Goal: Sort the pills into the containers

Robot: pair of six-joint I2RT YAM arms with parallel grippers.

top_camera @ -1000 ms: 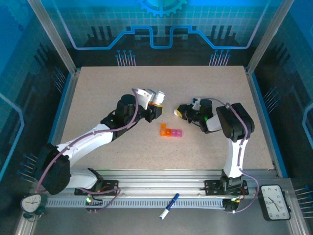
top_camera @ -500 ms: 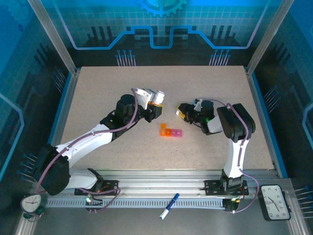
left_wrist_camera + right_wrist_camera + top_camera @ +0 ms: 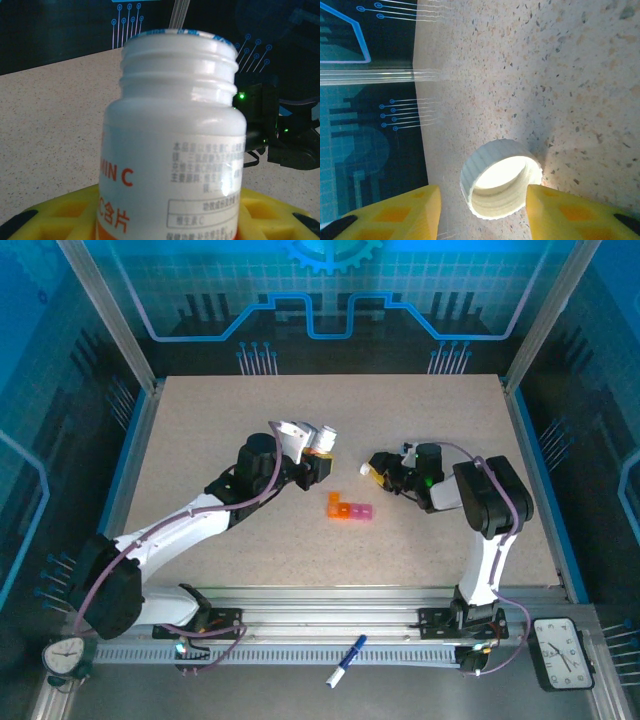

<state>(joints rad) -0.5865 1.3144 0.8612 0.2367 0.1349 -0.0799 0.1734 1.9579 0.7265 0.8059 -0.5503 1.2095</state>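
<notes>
Containers near right hand, apart, toward arm bases

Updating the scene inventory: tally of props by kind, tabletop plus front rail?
Bottle: 1
Cap: 1
Pill organizer: 1
Marker: 1
Clock: 2
Total: 6

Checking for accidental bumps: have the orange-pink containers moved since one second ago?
No. The containers stay at the same spot near the middle of the table.
</notes>
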